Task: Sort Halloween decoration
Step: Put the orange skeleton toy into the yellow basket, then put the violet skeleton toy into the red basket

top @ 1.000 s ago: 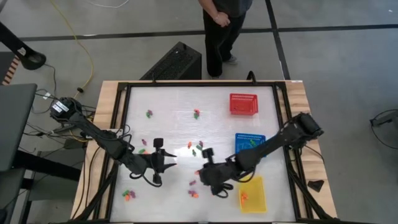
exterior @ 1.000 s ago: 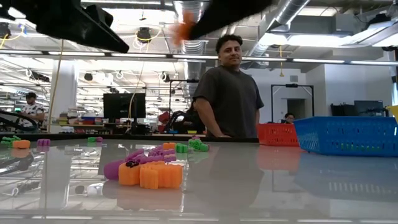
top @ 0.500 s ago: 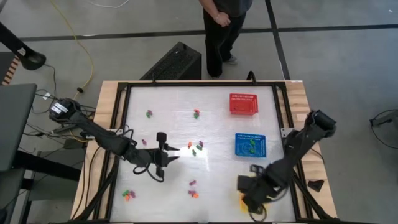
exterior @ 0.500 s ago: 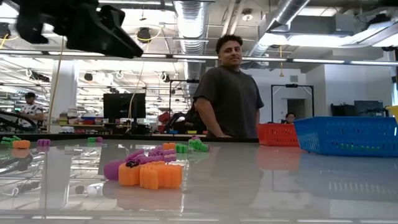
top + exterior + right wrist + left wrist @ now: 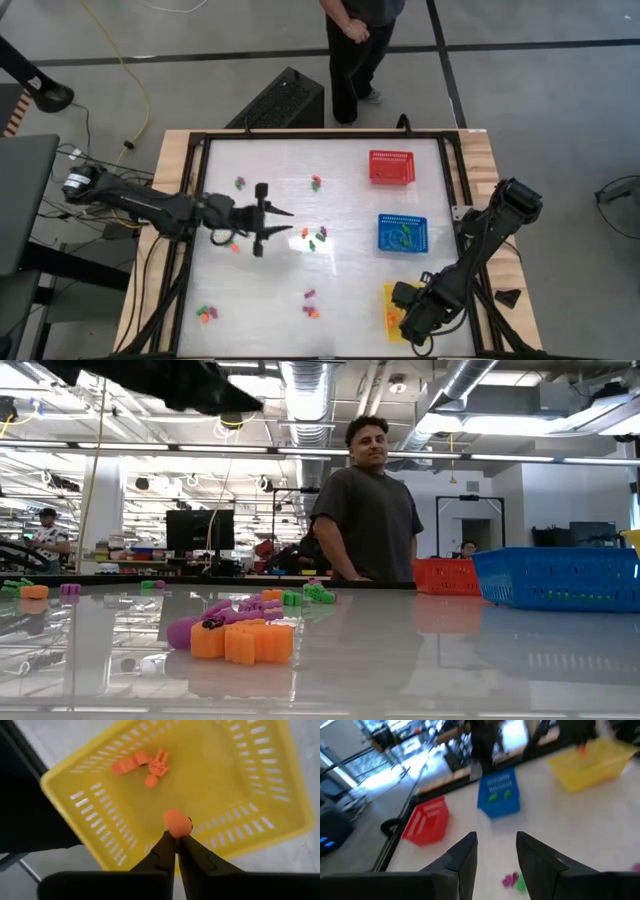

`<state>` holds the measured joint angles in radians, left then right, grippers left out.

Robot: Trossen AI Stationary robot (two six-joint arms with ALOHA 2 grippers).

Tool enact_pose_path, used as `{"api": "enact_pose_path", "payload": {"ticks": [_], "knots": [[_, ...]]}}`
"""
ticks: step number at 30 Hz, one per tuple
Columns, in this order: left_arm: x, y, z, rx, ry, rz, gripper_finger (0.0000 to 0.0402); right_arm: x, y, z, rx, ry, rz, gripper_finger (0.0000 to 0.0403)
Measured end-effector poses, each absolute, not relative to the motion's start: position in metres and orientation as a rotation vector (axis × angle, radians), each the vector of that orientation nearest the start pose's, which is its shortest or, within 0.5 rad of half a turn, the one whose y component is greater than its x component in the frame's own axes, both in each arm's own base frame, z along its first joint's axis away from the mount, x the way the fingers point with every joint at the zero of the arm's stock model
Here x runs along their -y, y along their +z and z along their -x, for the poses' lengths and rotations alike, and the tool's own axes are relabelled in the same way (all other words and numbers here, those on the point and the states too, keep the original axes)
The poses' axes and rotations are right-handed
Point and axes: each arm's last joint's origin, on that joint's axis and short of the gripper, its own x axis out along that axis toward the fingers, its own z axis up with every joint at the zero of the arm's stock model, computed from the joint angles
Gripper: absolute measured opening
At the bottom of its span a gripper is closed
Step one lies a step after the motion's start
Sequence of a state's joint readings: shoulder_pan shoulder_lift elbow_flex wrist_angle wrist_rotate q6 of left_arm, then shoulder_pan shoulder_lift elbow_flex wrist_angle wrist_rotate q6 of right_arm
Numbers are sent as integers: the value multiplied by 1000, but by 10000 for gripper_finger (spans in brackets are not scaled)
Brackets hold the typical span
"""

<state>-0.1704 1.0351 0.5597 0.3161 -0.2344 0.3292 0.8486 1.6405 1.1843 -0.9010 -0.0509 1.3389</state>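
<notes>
The Halloween decoration is small orange, green and purple trinkets scattered on the white table: some lie near the centre, others nearer the near edge, more show in the low view. My right gripper is over the yellow basket at the table's near right, shut on an orange trinket. A few orange trinkets lie on the basket floor. My left gripper is open above the table, left of the centre trinkets, holding nothing. My right gripper pinches the orange trinket between its two fingertips, coming from above and pointing down. The trinket sits at the free ends of the fingers, over the inside of the yellow basket.
A red basket stands at the far right and a blue basket with green pieces at mid right. More trinkets lie at far left, far centre and near left. A person stands beyond the far edge.
My right gripper has travelled from the table's centre toward the near right, carrying the orange trinket over the yellow basket. My left gripper has risen and moved toward the far edge, staying open.
</notes>
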Motion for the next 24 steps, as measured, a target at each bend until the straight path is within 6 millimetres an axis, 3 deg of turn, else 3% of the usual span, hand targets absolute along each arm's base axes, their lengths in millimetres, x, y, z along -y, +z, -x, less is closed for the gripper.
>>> {"api": "enact_pose_path", "payload": {"ticks": [6,14,21,24], "knots": [[26,263,-201,-95,27,-292,118,-227,218,-204,-1476,-239,-572,95],[29,263,-187,-144,37,-329,118,-219,220,-214,-1530,-236,-643,157],[26,266,-175,-173,76,-335,118,-212,248,-238,-1466,-127,-664,173],[26,267,-173,-165,79,-327,118,-206,261,-253,-1350,-70,-616,168]]}}
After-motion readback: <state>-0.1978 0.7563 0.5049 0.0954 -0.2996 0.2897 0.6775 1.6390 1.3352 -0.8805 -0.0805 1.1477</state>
